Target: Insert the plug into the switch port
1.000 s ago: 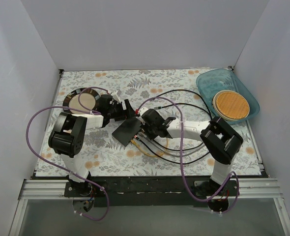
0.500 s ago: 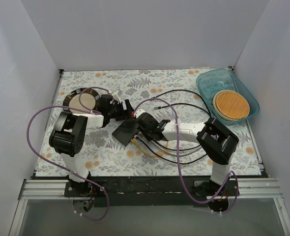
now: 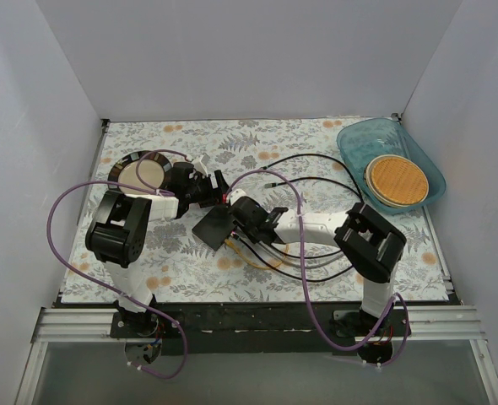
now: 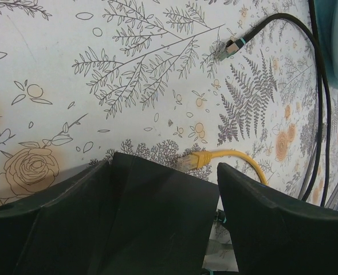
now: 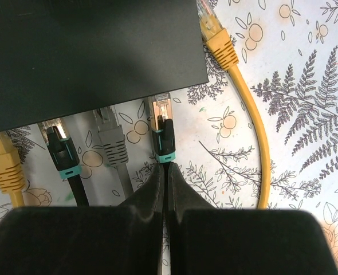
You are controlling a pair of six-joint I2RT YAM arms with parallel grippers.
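The switch point(image 3: 213, 226) is a flat matte-black box lying tilted on the floral mat. My left gripper point(image 3: 219, 192) holds it at its far end. In the left wrist view the switch point(image 4: 152, 223) fills the space between the fingers point(image 4: 272, 229). My right gripper point(image 5: 165, 169) is shut on the cable just behind a black plug with a teal band point(image 5: 164, 130). The plug's clear tip meets the socket edge of the switch point(image 5: 89, 51), to the right of a grey plug point(image 5: 113, 142), a black plug point(image 5: 63, 152) and a yellow plug point(image 5: 3, 163).
A loose yellow plug point(image 5: 217, 40) and its cable lie beside the switch's right corner. Another black plug point(image 4: 232, 47) lies further off on the mat. Cables loop between the arms. A dark-rimmed plate point(image 3: 142, 171) sits back left, a teal tray point(image 3: 359, 139) with a wooden disc back right.
My right gripper has turned a little at the switch's socket edge, still shut on the black plug's cable. The left gripper and the switch have stayed nearly still.
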